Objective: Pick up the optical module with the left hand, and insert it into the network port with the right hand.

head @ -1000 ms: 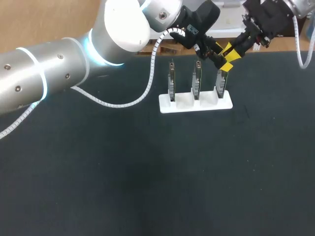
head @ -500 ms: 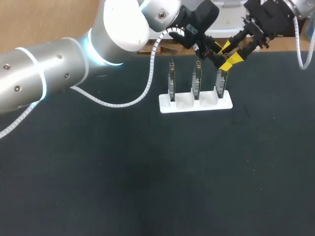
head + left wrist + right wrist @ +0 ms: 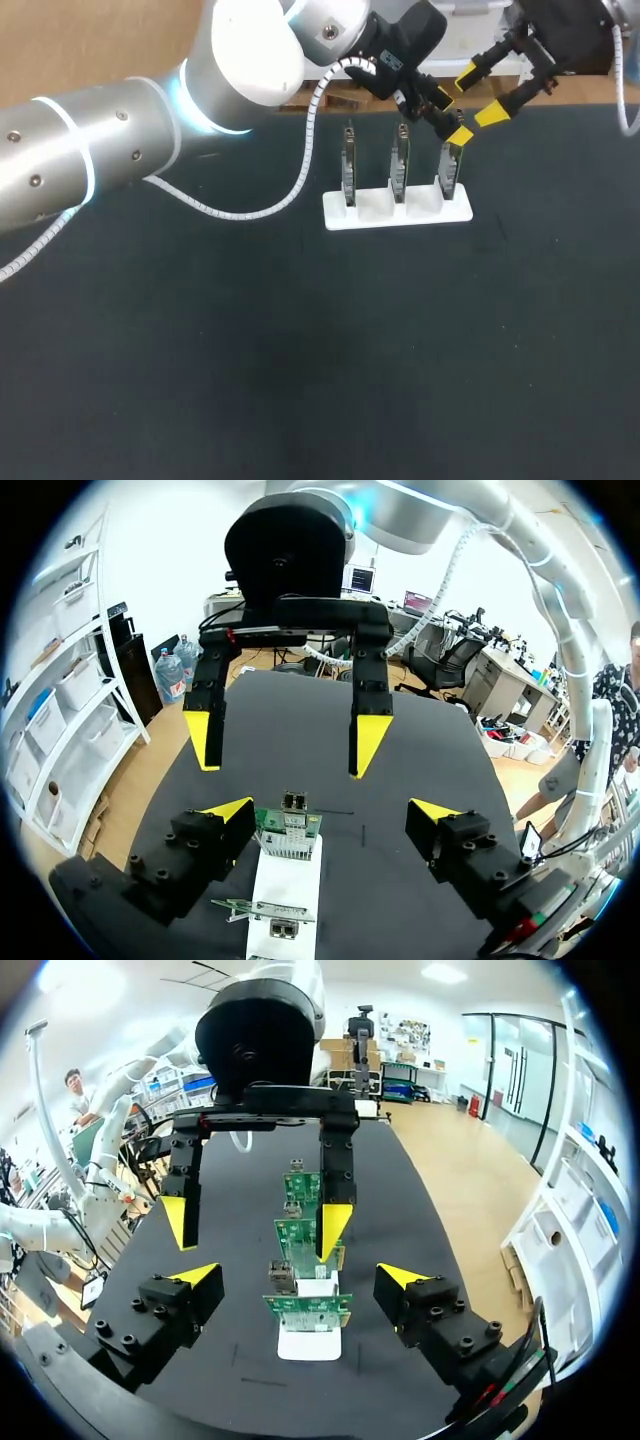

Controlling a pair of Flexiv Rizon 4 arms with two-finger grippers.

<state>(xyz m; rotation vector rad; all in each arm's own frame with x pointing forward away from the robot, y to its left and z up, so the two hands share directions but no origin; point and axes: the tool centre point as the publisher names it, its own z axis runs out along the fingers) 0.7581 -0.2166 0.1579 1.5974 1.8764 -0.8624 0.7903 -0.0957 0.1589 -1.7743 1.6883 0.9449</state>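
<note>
We cannot pick out a loose optical module in any view. The likeliest place for it is the upper edge of the rightmost board (image 3: pixel 447 172), where the left wrist view shows a small metal network port (image 3: pixel 293 800), as we judge it. Whether a module is seated there is too small to tell.

Such a module should be light, stiff and smooth-sided, with a delicate contact end. We would take it by its two long flat sides, away from that end, and pull straight, since the thin board could flex or lift out of its slot.

The left end effector (image 3: pixel 450 118) hangs just above that board, fingers spread wide and holding nothing. The right end effector (image 3: pixel 480 93) is beside it, a little higher, also wide open and empty.

We count three boards (image 3: pixel 399 165), all upright in one white holder (image 3: pixel 375 212) on the dark desk (image 3: pixel 300 350), along with two end effectors and no separate module.
</note>
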